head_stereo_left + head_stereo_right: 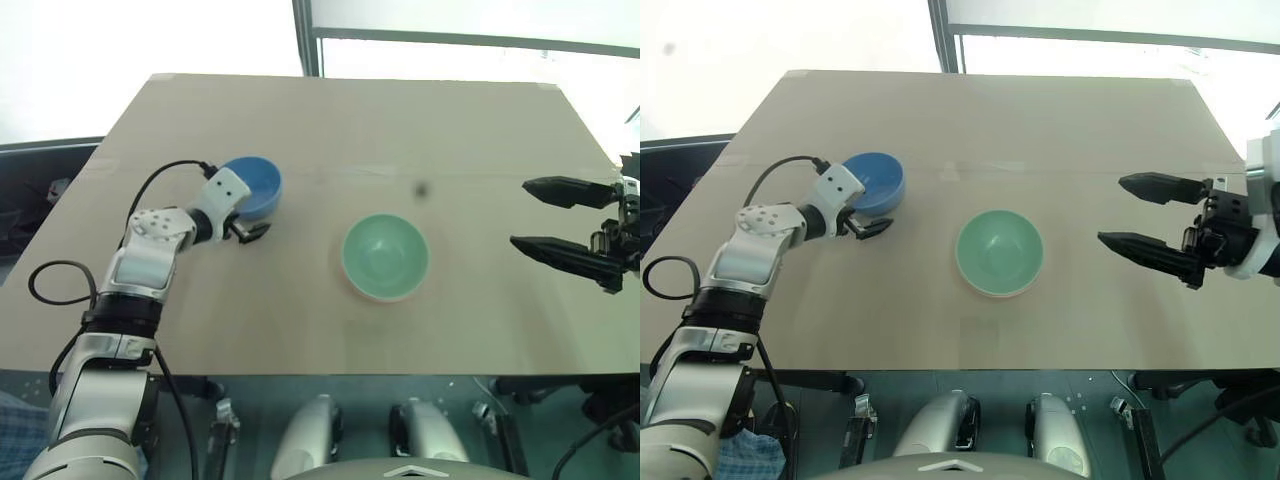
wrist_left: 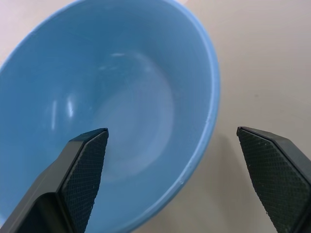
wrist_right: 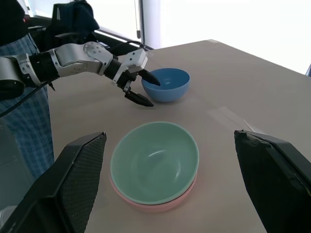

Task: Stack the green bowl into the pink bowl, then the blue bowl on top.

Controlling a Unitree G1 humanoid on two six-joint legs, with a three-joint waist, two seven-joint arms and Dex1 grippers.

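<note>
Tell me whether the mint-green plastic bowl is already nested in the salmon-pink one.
Nested. The glossy mint-green plastic bowl sits upright inside the salmon-pink plastic bowl, whose rim peeks out beneath it.

Glossy plastic blue bowl and green bowl — matt, smooth table.

A robot test lab, by the look of it: a bare tan worktop with taped seams stands before large bright windows, and a person in checked trousers waits beside it.
</note>
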